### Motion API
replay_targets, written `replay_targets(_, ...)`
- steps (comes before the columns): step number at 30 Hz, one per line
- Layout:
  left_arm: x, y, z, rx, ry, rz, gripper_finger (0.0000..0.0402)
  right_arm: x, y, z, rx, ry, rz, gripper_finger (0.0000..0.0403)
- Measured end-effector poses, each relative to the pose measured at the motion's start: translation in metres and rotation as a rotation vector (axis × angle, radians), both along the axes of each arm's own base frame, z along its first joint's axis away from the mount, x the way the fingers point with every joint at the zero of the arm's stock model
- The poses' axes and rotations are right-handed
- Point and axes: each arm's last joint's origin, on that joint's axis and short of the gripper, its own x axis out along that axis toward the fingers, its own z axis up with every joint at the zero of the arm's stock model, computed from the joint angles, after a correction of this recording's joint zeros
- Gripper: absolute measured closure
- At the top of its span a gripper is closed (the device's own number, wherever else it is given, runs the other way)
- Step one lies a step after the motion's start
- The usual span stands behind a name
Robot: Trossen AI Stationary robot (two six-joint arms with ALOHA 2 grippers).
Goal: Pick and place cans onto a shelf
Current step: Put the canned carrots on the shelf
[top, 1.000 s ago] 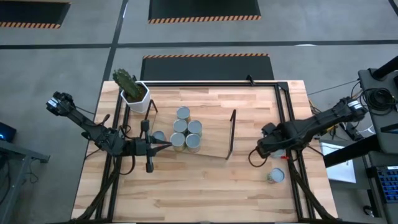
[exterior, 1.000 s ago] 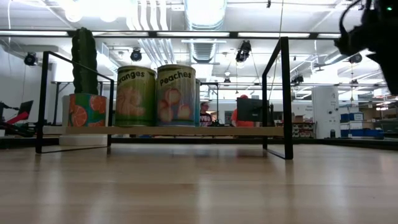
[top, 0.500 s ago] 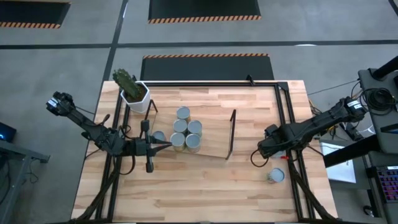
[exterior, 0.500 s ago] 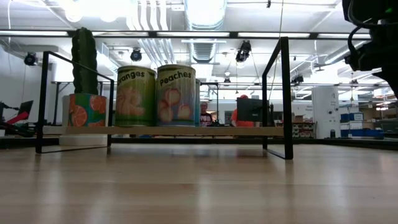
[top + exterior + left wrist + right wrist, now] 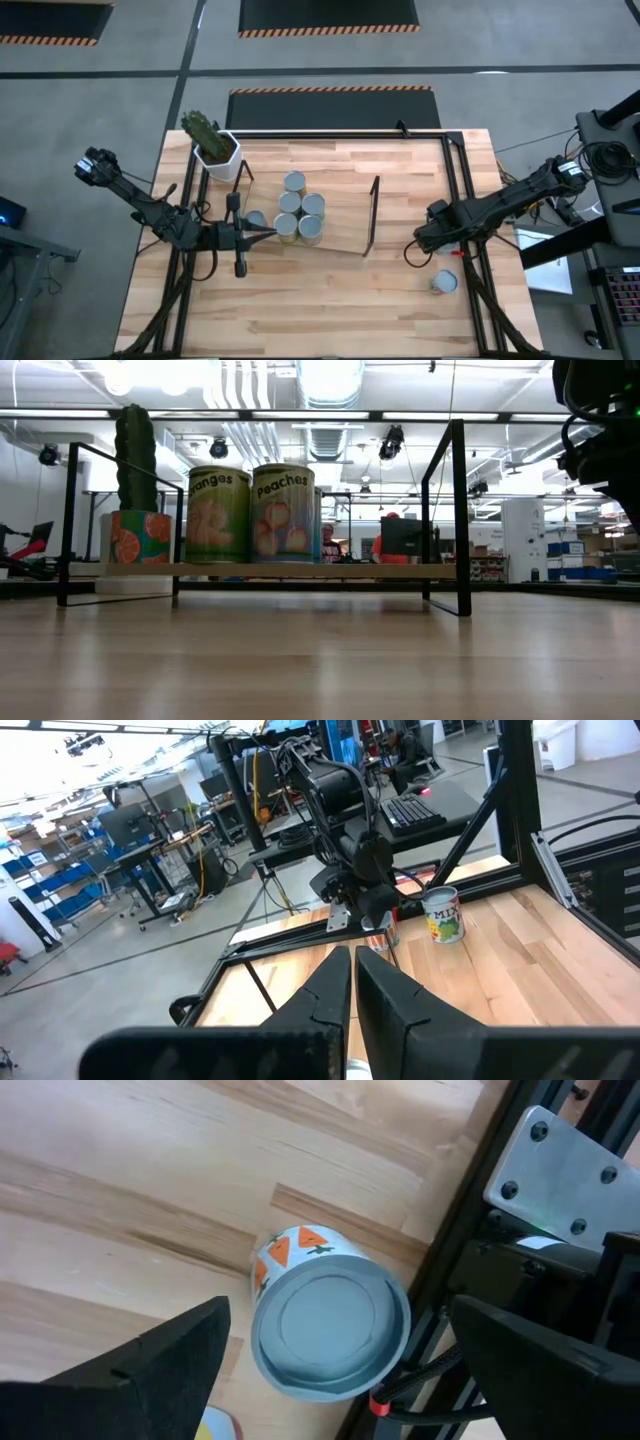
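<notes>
Right of the shelf [image 5: 335,215], your right gripper [image 5: 330,1355] hovers with its fingers spread wide over a carrot-labelled can [image 5: 330,1320] at the table edge, so it looks lined up to drop down and grab it, though a second can [image 5: 443,284] stands just nearer the table's front, so watch you don't bump it. Six other cans [image 5: 298,212] are already bunched at the shelf's left end, leaving the open board toward the right frame free. Your left gripper [image 5: 353,995] waits beside that cluster, fingers closed on nothing I can see.
</notes>
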Motion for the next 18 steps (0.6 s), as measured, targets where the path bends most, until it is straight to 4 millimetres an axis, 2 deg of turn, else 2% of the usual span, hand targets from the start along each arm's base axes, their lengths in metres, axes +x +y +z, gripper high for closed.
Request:
replay_targets(9, 0.000, 0.000, 0.000, -0.001, -0.002, 0.000, 0.0402, 0.007, 0.003, -0.010, 0.007, 0.088, 0.025, 0.0035)
replay_targets(18, 0.000, 0.000, 0.000, -0.001, -0.002, 0.000, 0.0402, 0.020, 0.010, -0.026, 0.099, 0.183, 0.122, 0.0035)
